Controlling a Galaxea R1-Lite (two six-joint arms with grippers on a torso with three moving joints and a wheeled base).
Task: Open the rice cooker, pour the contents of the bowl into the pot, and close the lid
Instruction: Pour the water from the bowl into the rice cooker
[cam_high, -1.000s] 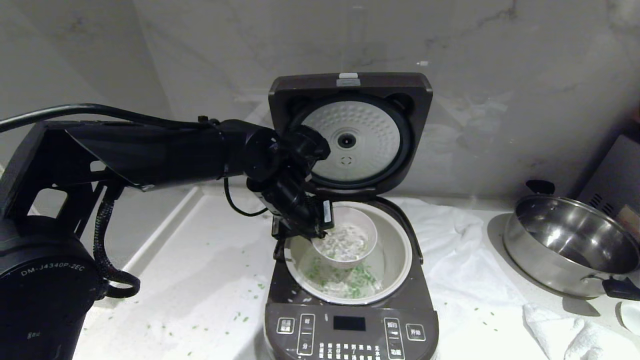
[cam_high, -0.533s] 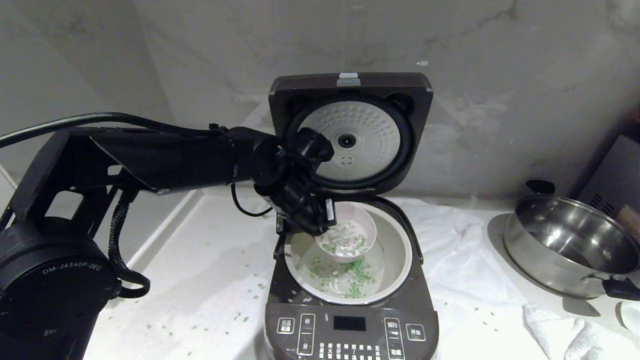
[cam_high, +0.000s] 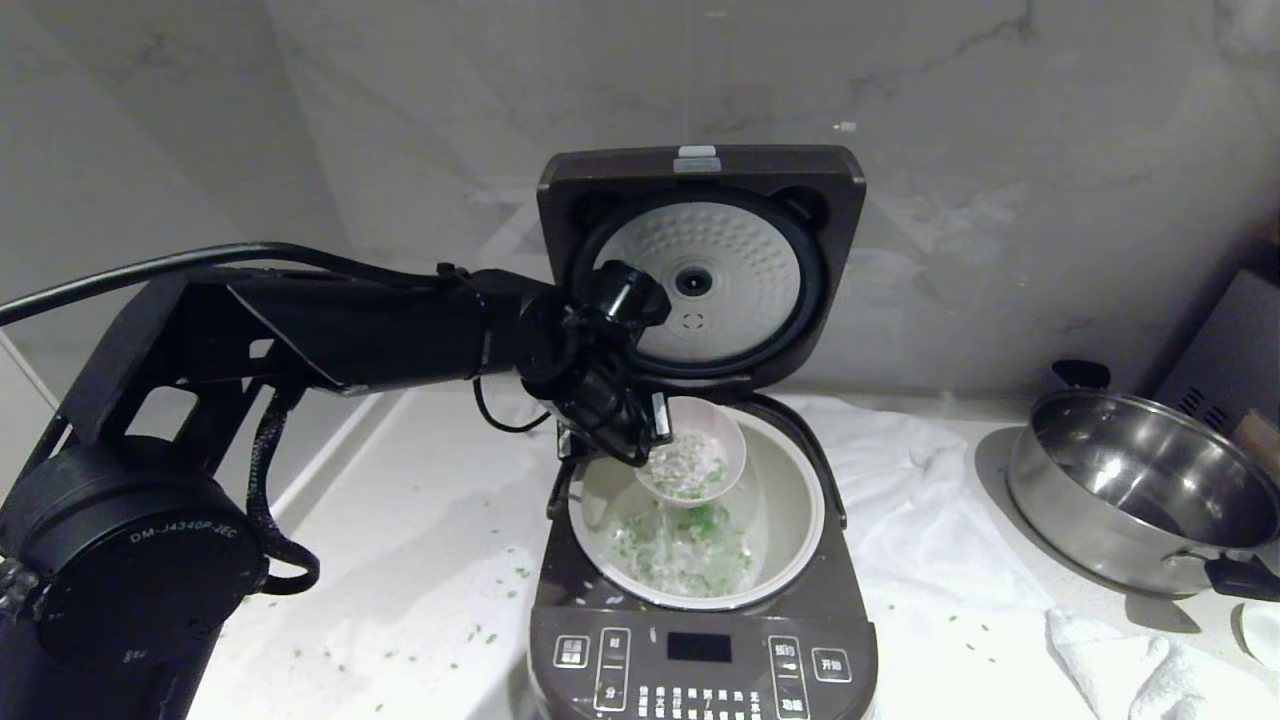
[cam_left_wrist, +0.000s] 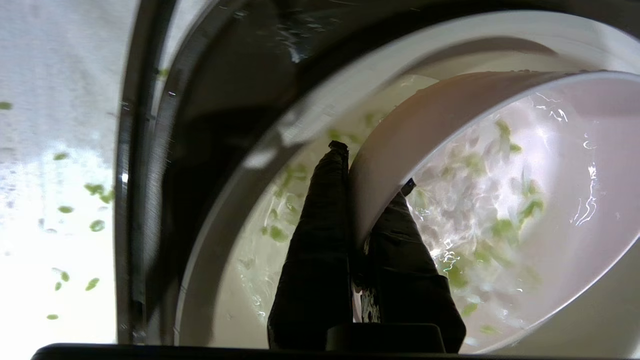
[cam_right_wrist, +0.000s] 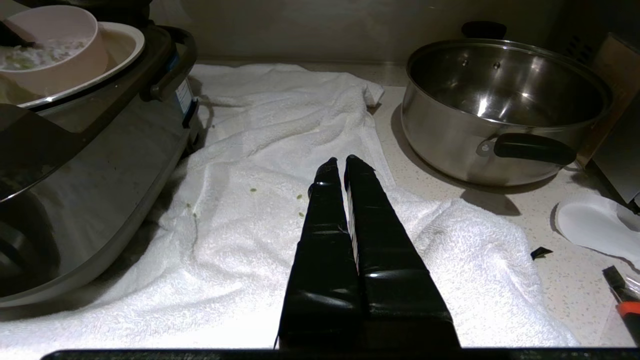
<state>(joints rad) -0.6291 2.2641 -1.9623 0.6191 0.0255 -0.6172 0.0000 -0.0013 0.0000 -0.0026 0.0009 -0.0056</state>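
The rice cooker (cam_high: 700, 640) stands with its lid (cam_high: 700, 280) swung upright, dimpled white disc facing me. My left gripper (cam_high: 650, 430) is shut on the near-left rim of the pale pink bowl (cam_high: 712, 440), holding it tilted over the off-white pot (cam_high: 795, 500). In the left wrist view one finger lies outside the bowl (cam_left_wrist: 575, 210) wall and one inside, left gripper (cam_left_wrist: 373, 165) pinching it. Green bits and whitish liquid, the contents (cam_high: 688, 470), slide toward the low edge, and more lie in the pot bottom (cam_high: 690, 555). My right gripper (cam_right_wrist: 345, 162) hangs shut and empty over a white towel (cam_right_wrist: 225, 240).
A shiny steel pan (cam_high: 1130, 490) with black handles stands at the right on the counter, beside the white towel (cam_high: 930, 540). Green bits (cam_high: 480, 632) are scattered on the counter left of the cooker. A marble wall rises close behind the lid.
The bowl has moved a little toward the back of the pot and tipped further. More green bits and liquid now lie in the pot. The left arm has shifted right.
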